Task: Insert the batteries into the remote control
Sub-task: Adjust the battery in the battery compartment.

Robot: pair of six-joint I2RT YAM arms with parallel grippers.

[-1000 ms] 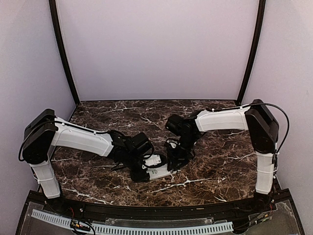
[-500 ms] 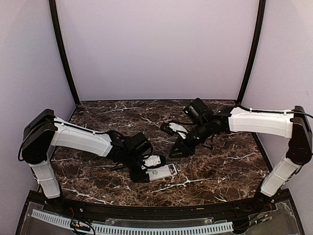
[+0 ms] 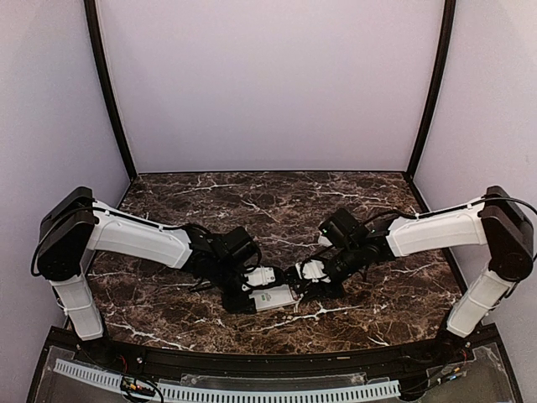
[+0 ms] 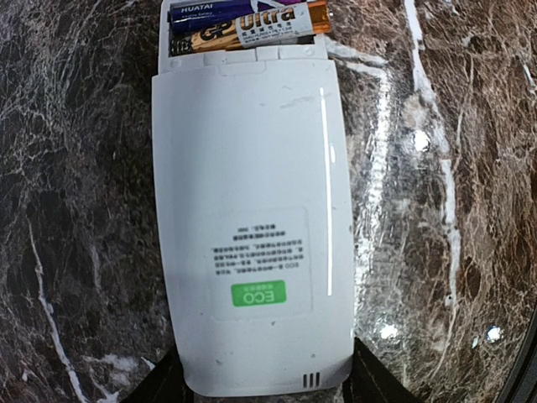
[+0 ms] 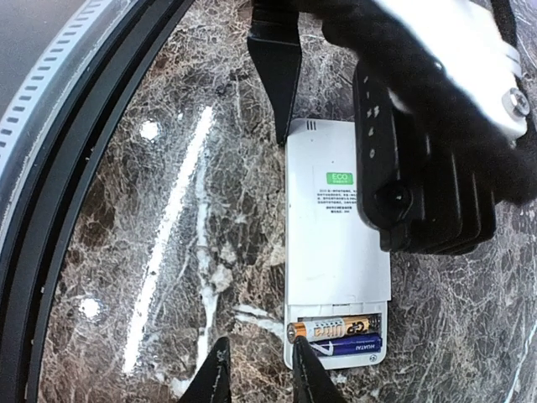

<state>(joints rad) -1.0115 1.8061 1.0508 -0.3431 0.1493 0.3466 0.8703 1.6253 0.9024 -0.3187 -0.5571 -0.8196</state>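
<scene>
The white remote control (image 4: pixel 252 210) lies back up on the marble, a green ECO label near one end; it also shows in the top view (image 3: pixel 277 297). My left gripper (image 4: pixel 264 379) is shut on its label end, one finger on each side. The battery bay at the other end is uncovered and holds a gold battery (image 5: pixel 334 327) and a blue battery (image 5: pixel 346 342). The gold one lies slightly askew, with its tip over the side wall. My right gripper (image 5: pixel 260 371) is slightly open and empty at that end, with both fingertips clear of the gold battery's tip.
The marble table (image 3: pixel 377 294) ends in a black raised rim (image 5: pixel 75 168) close to the remote's left in the right wrist view. A white slotted strip (image 3: pixel 226 390) runs beyond that rim. My left gripper's body (image 5: pixel 419 159) overhangs the remote.
My right arm has come back to the remote's battery end. The left gripper and the remote have stayed put.
</scene>
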